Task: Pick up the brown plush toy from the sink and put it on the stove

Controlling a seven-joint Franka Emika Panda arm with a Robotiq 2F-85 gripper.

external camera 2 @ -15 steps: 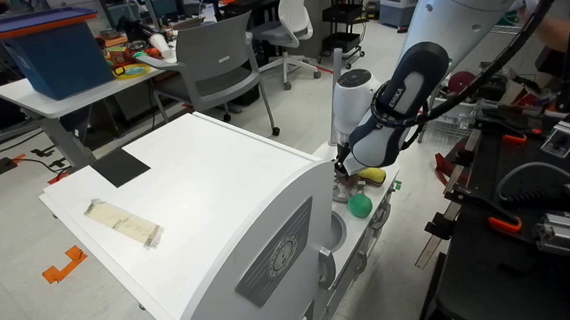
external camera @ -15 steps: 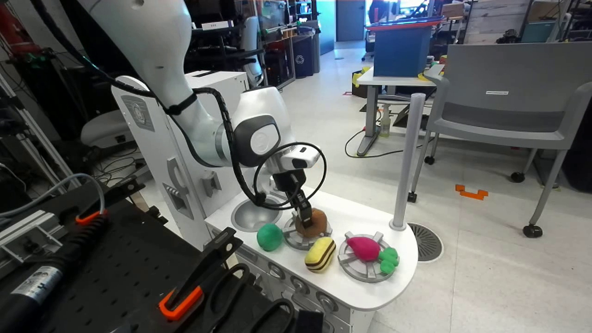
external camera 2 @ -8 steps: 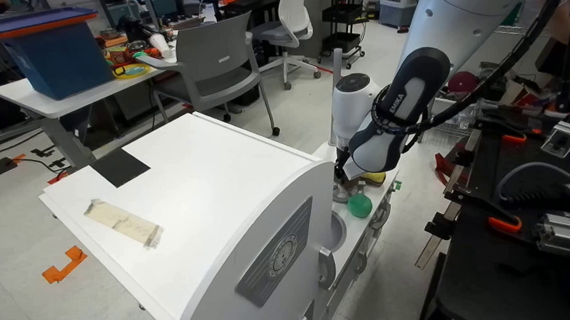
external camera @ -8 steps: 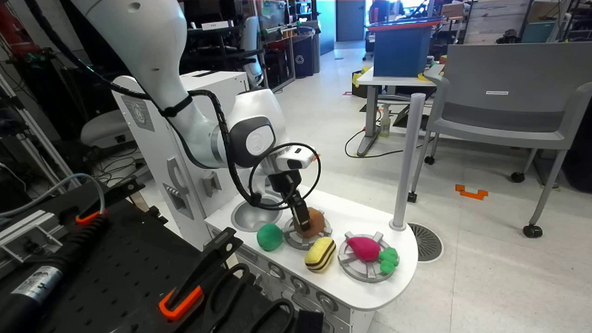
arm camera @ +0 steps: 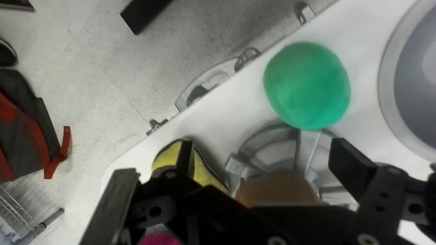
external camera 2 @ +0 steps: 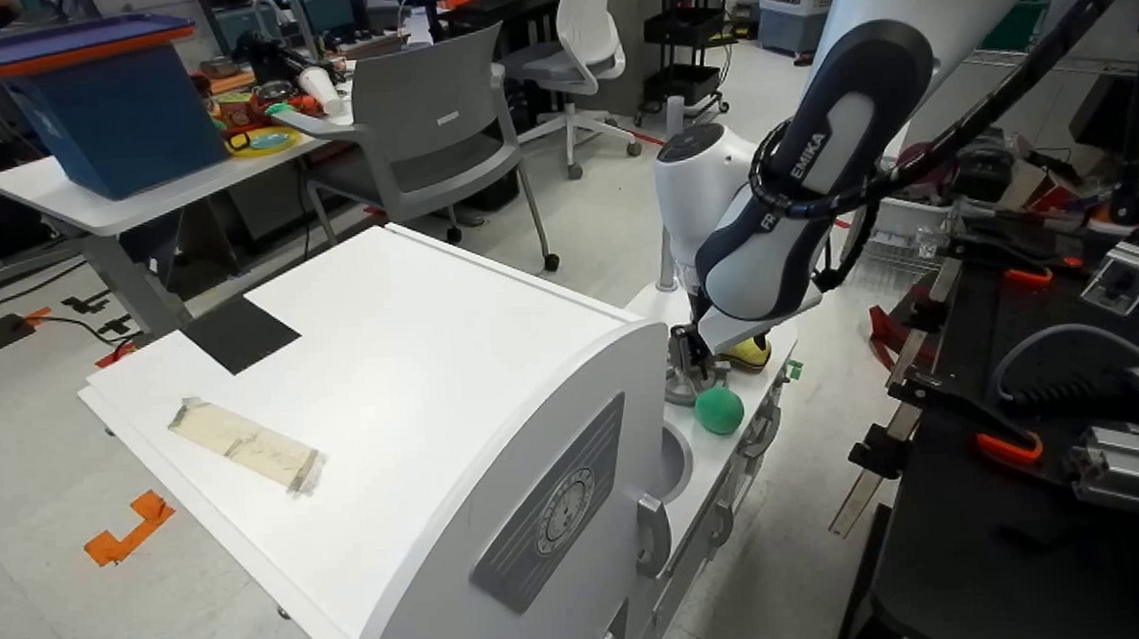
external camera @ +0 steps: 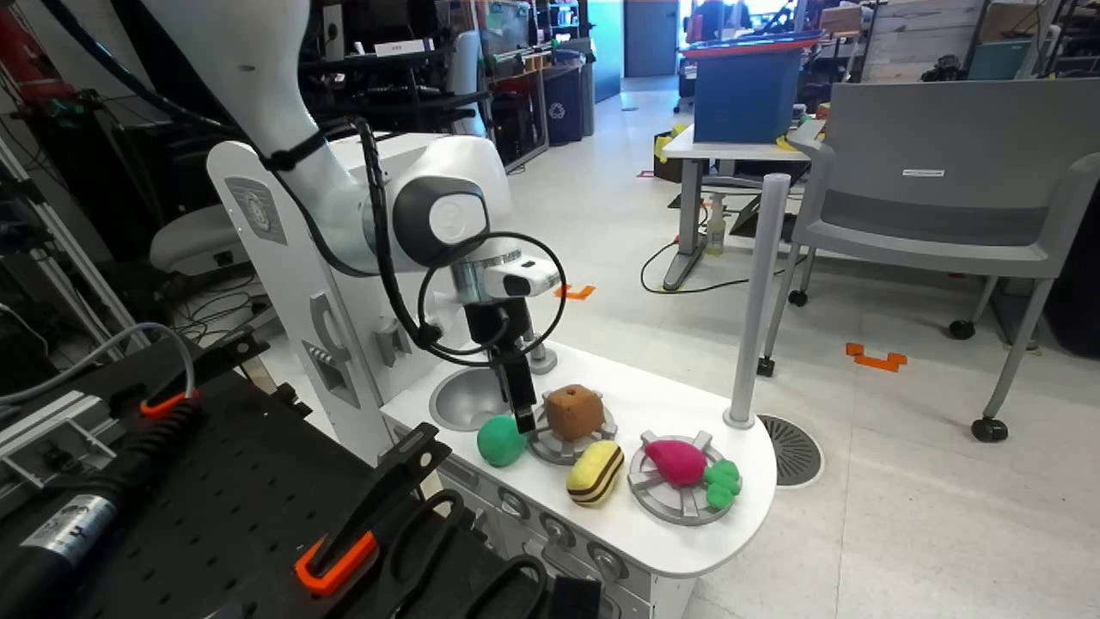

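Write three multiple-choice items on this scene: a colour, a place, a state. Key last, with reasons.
1. What colour is the plush ball beside the sink?
A) Yellow
B) Green
C) Pink

2. Where is the brown plush toy?
A) In the sink
B) On the floor
C) On the sink-side burner

3. The gripper is:
A) Open
B) Shut on the plush ball
C) Shut on the brown plush toy

Key: 1 B, green in every view; 2 C, seen resting on that burner in an exterior view; 3 A, its fingers stand wide apart in the wrist view.
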